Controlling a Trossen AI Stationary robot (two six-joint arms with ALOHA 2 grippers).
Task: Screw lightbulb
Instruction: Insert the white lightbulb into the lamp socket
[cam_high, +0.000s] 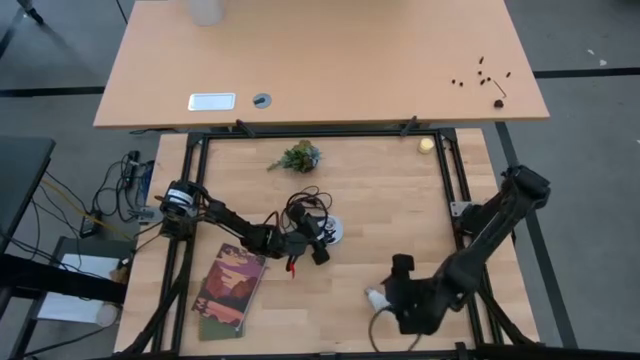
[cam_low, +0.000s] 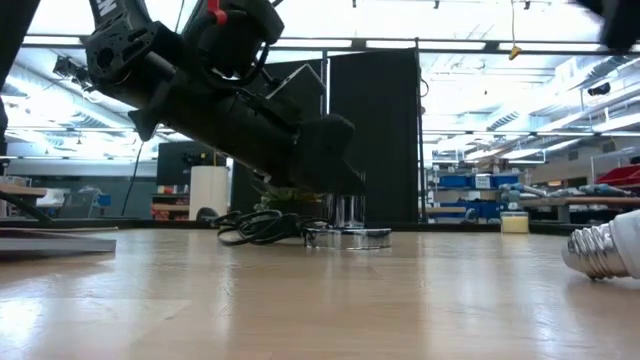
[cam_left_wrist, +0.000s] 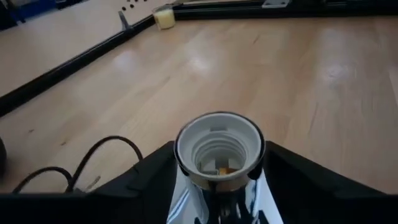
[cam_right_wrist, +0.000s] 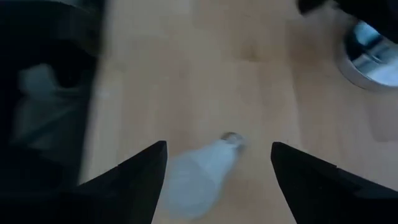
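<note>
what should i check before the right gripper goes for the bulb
1. lightbulb lies free on the table, below the right gripper fingers: ok
2. Right gripper open above it, not touching: ok
3. Socket sits between the left gripper fingers: ok
4. Left gripper firmly gripping the socket: cannot tell
5. Socket mouth empty, threads showing: ok
6. Black cord off the path between bulb and socket: ok
</note>
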